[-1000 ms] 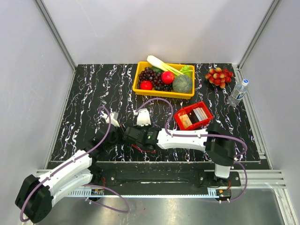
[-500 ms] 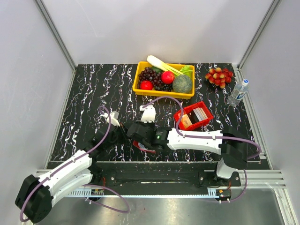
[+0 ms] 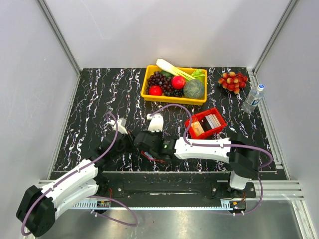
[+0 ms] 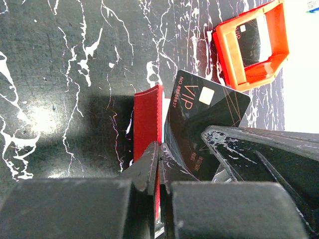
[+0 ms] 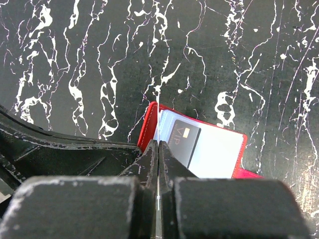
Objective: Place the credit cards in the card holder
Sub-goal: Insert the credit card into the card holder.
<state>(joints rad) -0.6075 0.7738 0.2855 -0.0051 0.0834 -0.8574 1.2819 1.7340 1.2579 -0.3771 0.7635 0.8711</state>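
Note:
The dark red card holder lies open near the table's front middle, pale blue inner faces up; only red slivers show under the arms in the top view. My left gripper is shut on its upright red cover. My right gripper is shut on a thin card seen edge-on, right at the holder's fold. A black VIP card stands against the cover's inner side, and another VIP card's face shows on the pale page. The grippers meet in the top view.
A bright red tray right of the arms holds tan and whitish cards; the left wrist view shows a black card in it. A yellow basket of produce, grapes and a water bottle stand at the back.
The right arm swung slightly right, then back left, keeping its gripper at the holder. The left arm has not moved.

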